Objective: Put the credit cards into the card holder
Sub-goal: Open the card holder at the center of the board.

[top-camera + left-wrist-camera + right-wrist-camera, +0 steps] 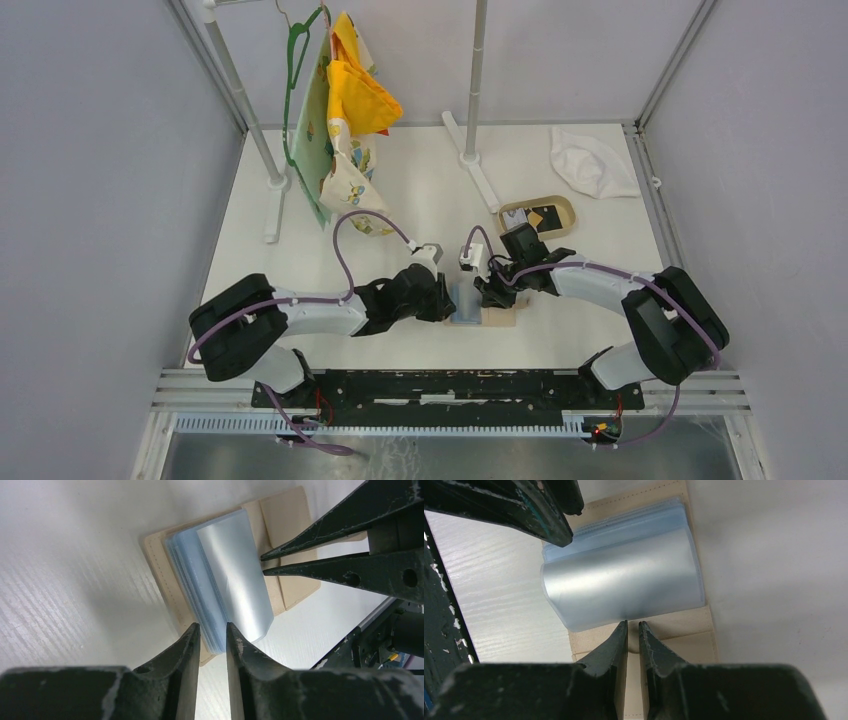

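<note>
Left wrist view: sleeves (pixel 235 575) of the card holder (pixel 292 517) look floppy and slick, so pinch a free edge; your left gripper (pixel 213 630) stands slightly parted, while the right gripper (pixel 263 564) may or may not be gripping.

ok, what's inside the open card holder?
Light blue translucent plastic sleeves, top one curled, in the tan leather card holder; the top sleeve looks empty. Whatever lies under the stack is covered.

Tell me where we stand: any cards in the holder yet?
Done: the card holder lies open, its clear sleeves fanned up. In hand: the left gripper straddles the sleeves' edge, the right gripper meets the top sleeve; grip unclear. Left: no card shows in the sleeves; the credit cards lie in the oval tray, none picked up.
</note>
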`<state>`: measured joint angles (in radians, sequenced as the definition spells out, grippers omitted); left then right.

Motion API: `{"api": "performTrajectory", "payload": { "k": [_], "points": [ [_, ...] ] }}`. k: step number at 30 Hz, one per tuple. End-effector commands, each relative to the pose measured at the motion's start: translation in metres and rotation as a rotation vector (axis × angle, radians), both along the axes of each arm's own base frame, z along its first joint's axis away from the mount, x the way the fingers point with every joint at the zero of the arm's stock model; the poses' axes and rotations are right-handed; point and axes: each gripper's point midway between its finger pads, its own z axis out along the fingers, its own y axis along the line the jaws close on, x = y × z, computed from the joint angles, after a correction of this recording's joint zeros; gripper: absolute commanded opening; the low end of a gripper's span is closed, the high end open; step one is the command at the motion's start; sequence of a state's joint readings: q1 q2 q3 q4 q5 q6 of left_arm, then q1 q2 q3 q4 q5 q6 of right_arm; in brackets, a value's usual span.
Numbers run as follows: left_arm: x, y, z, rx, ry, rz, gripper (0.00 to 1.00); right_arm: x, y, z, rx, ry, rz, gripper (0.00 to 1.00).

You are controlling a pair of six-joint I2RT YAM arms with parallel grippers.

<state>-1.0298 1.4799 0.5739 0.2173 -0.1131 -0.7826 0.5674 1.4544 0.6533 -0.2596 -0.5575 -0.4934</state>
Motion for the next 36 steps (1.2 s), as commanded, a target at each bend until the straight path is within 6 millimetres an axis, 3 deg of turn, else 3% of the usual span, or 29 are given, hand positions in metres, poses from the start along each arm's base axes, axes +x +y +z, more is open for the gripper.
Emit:
{"api": "performTrajectory", "payload": {
  "k": [1,12,25,36],
  "points": [
    [0.004,-0.022,0.019,-0.076,-0.018,-0.022,0.33,0.009,0.002,0.003,0.01,-0.021,-0.018,0.19],
    [0.003,-0.033,0.013,-0.092,0.0,-0.048,0.35,0.008,0.003,0.005,0.022,-0.012,-0.018,0.19],
    [-0.002,-0.043,0.03,-0.18,0.0,-0.076,0.33,0.005,0.005,0.006,0.037,0.013,-0.014,0.2],
    [-0.001,-0.057,0.041,-0.27,-0.002,-0.087,0.35,0.009,0.005,0.028,0.136,0.019,-0.038,0.34]
  ]
}}
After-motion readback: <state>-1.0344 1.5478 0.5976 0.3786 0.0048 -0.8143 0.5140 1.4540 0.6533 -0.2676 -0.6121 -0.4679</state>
